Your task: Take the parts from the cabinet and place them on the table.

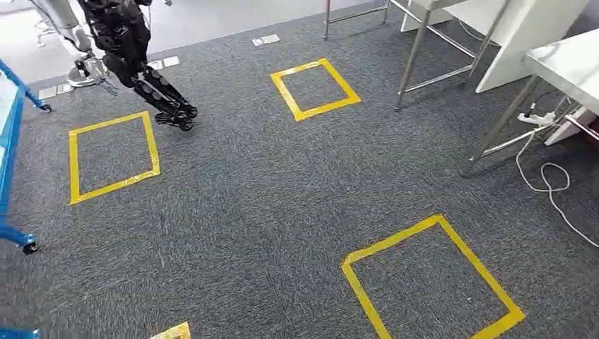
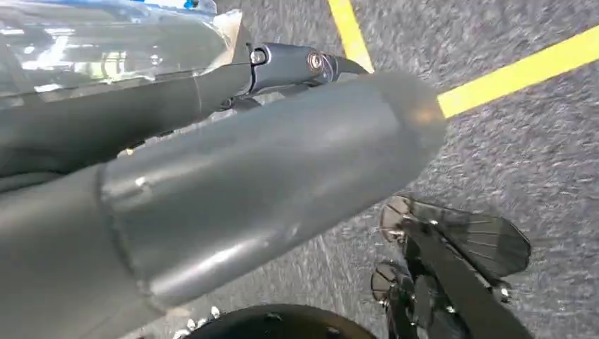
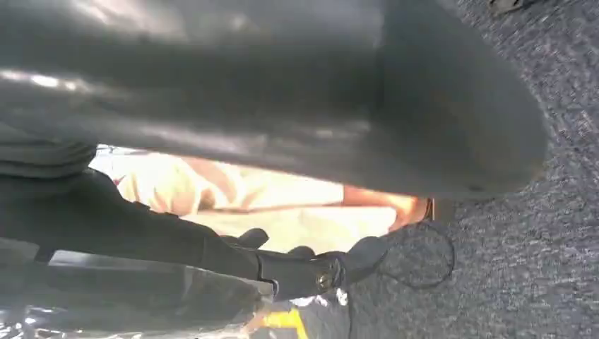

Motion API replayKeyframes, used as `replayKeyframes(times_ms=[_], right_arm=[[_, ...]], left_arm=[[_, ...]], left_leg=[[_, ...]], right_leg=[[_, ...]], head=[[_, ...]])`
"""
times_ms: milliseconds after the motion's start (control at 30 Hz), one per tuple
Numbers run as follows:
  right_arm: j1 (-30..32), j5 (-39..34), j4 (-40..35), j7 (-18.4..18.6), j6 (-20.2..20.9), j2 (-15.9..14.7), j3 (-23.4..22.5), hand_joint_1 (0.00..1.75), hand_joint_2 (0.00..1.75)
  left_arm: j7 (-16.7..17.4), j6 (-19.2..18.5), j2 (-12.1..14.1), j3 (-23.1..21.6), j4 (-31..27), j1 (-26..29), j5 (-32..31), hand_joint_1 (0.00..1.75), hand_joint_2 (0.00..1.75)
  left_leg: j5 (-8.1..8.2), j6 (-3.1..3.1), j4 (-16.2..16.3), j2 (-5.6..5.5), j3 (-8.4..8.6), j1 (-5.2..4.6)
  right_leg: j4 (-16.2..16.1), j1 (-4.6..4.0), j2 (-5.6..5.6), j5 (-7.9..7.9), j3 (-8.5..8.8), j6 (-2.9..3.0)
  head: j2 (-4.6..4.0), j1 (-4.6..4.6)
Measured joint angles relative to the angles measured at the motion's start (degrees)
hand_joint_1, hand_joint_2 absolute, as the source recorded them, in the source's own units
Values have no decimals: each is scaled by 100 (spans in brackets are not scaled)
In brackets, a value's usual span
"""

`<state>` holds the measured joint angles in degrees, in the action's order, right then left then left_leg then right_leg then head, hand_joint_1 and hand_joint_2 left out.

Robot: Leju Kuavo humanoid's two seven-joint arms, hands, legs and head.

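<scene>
In the right wrist view my right hand (image 3: 282, 212) has its thick grey thumb (image 3: 297, 92) and dark fingers (image 3: 212, 247) closed around a tan part (image 3: 254, 194). Crinkled clear plastic (image 3: 141, 311) lies just beyond the fingers. In the left wrist view my left hand (image 2: 233, 162) hangs over the carpet, its thumb (image 2: 282, 183) and a dark finger (image 2: 297, 63) stretched out side by side. Clear plastic (image 2: 106, 49) lies against the far side of that finger. Whether the left hand holds it is unclear. A white table (image 1: 568, 60) stands at the far right.
Grey carpet carries yellow tape squares (image 1: 113, 157) (image 1: 315, 88) (image 1: 431, 279). Another dark robot (image 1: 134, 49) stands at the back left. A blue cart frame (image 1: 10, 141) runs along the left edge. Metal table legs (image 1: 424, 49) and a white cable (image 1: 551, 183) are at the right.
</scene>
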<state>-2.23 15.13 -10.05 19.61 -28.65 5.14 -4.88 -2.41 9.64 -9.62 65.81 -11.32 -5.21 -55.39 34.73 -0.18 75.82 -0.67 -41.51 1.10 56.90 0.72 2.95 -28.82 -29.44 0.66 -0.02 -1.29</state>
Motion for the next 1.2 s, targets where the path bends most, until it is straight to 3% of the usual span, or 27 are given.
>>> replayKeyframes(times_ms=[33,100,133,167,200,300,333,367,400,467,500,533,567,600,633,667,700,800,833,900,967,1000,1033,1067,1133,1167,1200], right_arm=[[-2,0,0,-2,2,2,4,0,0],[-7,2,0,-11,2,4,11,0,0],[-9,7,0,-28,4,4,13,0,0],[3,4,-2,-136,11,0,18,0,0],[2,0,-2,-209,18,4,18,0,0],[-79,-2,-5,-278,17,26,18,0,0],[-81,0,-7,-289,17,35,20,0,0],[-73,0,-7,-293,20,37,20,0,0],[-67,2,-7,-306,22,53,20,0,0],[-43,9,-5,-306,31,52,24,0,0],[-37,9,-5,-306,44,50,24,0,0],[-34,11,-5,-306,61,50,26,0,0],[-31,13,-5,-304,68,44,26,0,0],[-31,15,-5,-304,68,39,29,0,0],[-36,20,-5,-304,68,37,31,0,0],[-40,20,-5,-304,68,35,33,0,0],[-40,24,-5,-291,70,37,35,0,0],[-66,37,-5,-253,70,35,44,0,0],[-69,39,-5,-234,70,37,46,0,0],[-65,68,-5,-216,70,44,50,0,0],[-38,79,-5,-205,70,55,55,0,0],[-36,81,-5,-190,72,53,55,0,0],[-38,81,-5,-188,74,52,55,0,0],[-39,79,-5,-186,79,52,55,0,0],[-50,81,-5,-186,83,59,55,0,0],[-60,81,-5,-186,83,63,55,0,0],[-60,79,-5,-186,83,70,55,0,0]], left_arm=[[2,2,0,0,0,8,0,0,0],[28,11,0,2,0,9,0,0,0],[31,22,0,0,0,-1,0,0,0],[-35,26,-9,2,0,-33,4,0,0],[-88,28,-9,2,0,-46,9,0,0],[-116,28,4,0,0,-52,11,0,0],[-116,31,7,0,0,-49,11,0,0],[-120,48,7,2,-2,-57,11,0,0],[-122,57,13,2,-2,-70,11,0,0],[-127,83,15,2,-2,-82,11,0,0],[-127,94,15,2,-2,-74,11,0,0],[-127,105,15,2,-2,-64,11,0,0],[-129,107,15,2,-2,-57,11,0,0],[-135,122,15,2,-2,-55,11,0,0],[-140,135,15,2,-2,-56,11,0,0],[-146,160,15,2,-2,-57,11,0,0],[-157,194,15,2,-2,-68,11,0,0],[-164,249,15,2,-2,-48,9,0,0],[-164,262,15,2,-2,-36,9,0,0],[-160,297,20,2,-2,-36,5,0,0],[-157,302,17,2,-2,-57,0,0,0],[-157,302,17,0,-2,-55,-8,0,0],[-157,304,17,2,-2,-50,-26,0,0],[-155,306,22,0,-2,-45,-44,0,0],[-153,308,31,2,-2,-40,-52,0,0],[-153,308,37,2,-2,-49,-55,0,0],[-153,308,37,2,-2,-74,-57,0,0]], left_leg=[[-128,-7,-159,27,86,14],[-530,-17,-1060,170,599,37],[-633,-17,-1464,360,850,42],[-642,-2,-1701,660,995,21],[-658,36,-1697,527,979,7],[-723,157,-1750,337,929,-57],[-781,230,-1813,287,963,-17],[-809,274,-1828,226,950,-28],[-826,303,-1828,160,925,-30],[-841,321,-1826,-9,885,-41],[-849,322,-1825,-93,875,-47],[-855,314,-1822,-175,874,-50],[-859,307,-1820,-254,875,-50],[-867,293,-1818,-337,881,-50],[-875,277,-1816,-400,883,-47],[-883,255,-1814,-460,869,-46],[-866,206,-1759,-521,847,-98],[-918,101,-1816,-676,814,-49],[-916,77,-1790,-717,790,-34],[-604,54,-1396,-200,613,-52],[-141,14,-497,-23,197,-38],[-43,-2,-163,-4,36,-31],[-53,-6,-48,16,-13,-27],[-176,-4,-179,37,59,-24],[-640,26,-1111,165,575,-26],[-783,58,-1563,370,838,-33],[-723,76,-1683,485,897,-93]], right_leg=[[1,-1,67,-7,-26,5],[3,1,202,-24,-16,5],[14,-3,243,-32,26,-7],[46,-92,295,-71,20,-65],[35,-88,348,-80,38,-95],[13,-84,537,-60,120,-196],[90,-54,279,-135,58,-239],[290,-21,-38,-284,-20,-209],[671,-9,-184,-481,-195,-156],[1590,2,-247,-850,-649,-108],[1897,-1,-263,-915,-804,-123],[1893,1,-271,-852,-813,-159],[1625,1,-279,-690,-688,-213],[1133,2,-315,-466,-453,-273],[634,15,-403,-274,-215,-314],[193,60,-697,-147,-15,-329],[57,27,-792,-89,-21,-270],[74,-17,-588,-67,28,-167],[28,62,-507,-29,37,-106],[21,52,-379,-17,44,-44],[24,-7,-202,-31,45,11],[25,-24,-121,-41,40,27],[25,-37,-46,-48,42,34],[26,-42,24,-57,39,45],[26,-48,146,-85,67,54],[26,-59,186,-93,106,46],[27,-112,232,-120,87,5]], head=[[0,-2],[0,2],[0,6],[0,24],[0,-30],[2,-35],[0,-44],[0,-40],[0,-50],[0,-48],[0,-53],[0,-46],[0,-50],[0,-50],[0,-53],[0,-59],[0,-69],[0,-68],[0,-61],[0,-22],[0,-18],[0,-11],[0,-11],[0,-13],[0,-9],[0,-7],[0,-13]])
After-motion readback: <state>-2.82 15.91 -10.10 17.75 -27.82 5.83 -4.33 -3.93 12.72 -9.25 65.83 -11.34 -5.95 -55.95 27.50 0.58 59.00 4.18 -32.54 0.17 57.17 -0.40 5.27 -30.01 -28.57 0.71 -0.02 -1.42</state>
